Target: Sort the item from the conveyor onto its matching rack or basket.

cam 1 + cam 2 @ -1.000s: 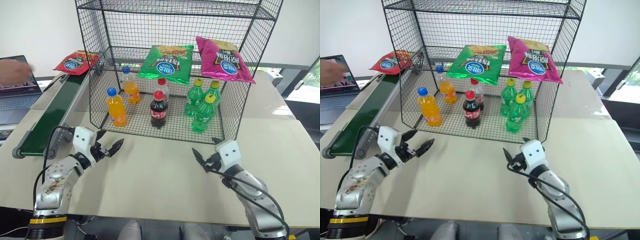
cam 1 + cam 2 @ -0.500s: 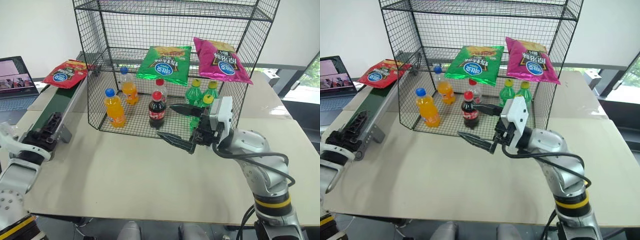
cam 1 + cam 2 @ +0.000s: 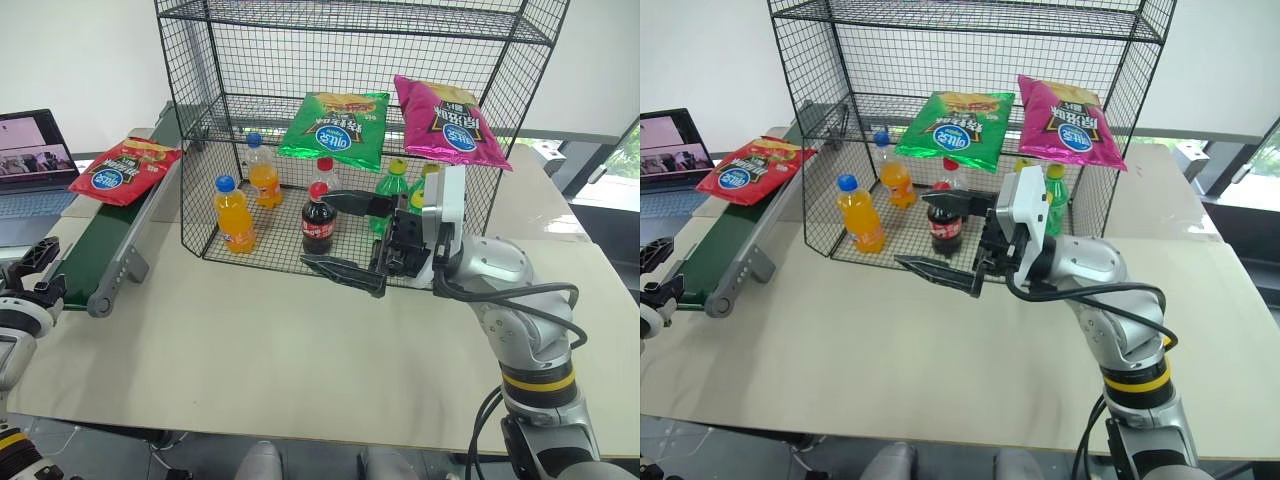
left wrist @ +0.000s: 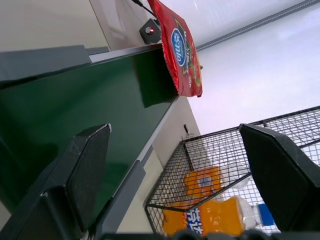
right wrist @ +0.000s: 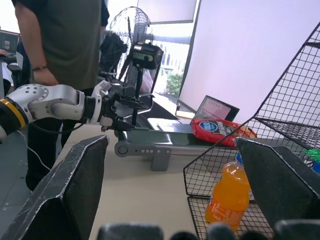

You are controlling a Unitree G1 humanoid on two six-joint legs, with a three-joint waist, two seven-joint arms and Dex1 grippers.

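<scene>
Right wrist view brings in a person (image 5: pixel 60 45) in a dark shirt standing beyond the bench (image 5: pixel 140 185), plus a fan (image 5: pixel 132 50) and the left hand (image 5: pixel 122 112) seen from across the bench with its fingers spread apart, empty, close to the near end of the conveyor (image 5: pixel 165 137). Head views leave out the person and fan, but give the black wire rack (image 3: pixel 200 120), its top cut off, with a green bag (image 3: pixel 335 128) and a pink bag (image 3: pixel 448 122) on its middle tier, and orange, cola and green bottles on the lowest tier.

In the left eye view, left hand (image 3: pixel 35 275) cut by the picture's edge, only part visible. Green bottles (image 3: pixel 392 190) partly hidden behind the right hand (image 3: pixel 355 240), which hangs in front of the rack with jaws wide apart, grasping nothing. Laptop (image 3: pixel 35 160) on the left partly cut off too.

Red chip bag (image 3: pixel 122 170) lies flat on the dark green belt at the far end of the conveyor, beside the rack's left wall, logo up. Long axis set at a slant across the belt. Left wrist view shows the bag (image 4: pixel 180 50) edge-on, overhanging the belt's rail.
</scene>
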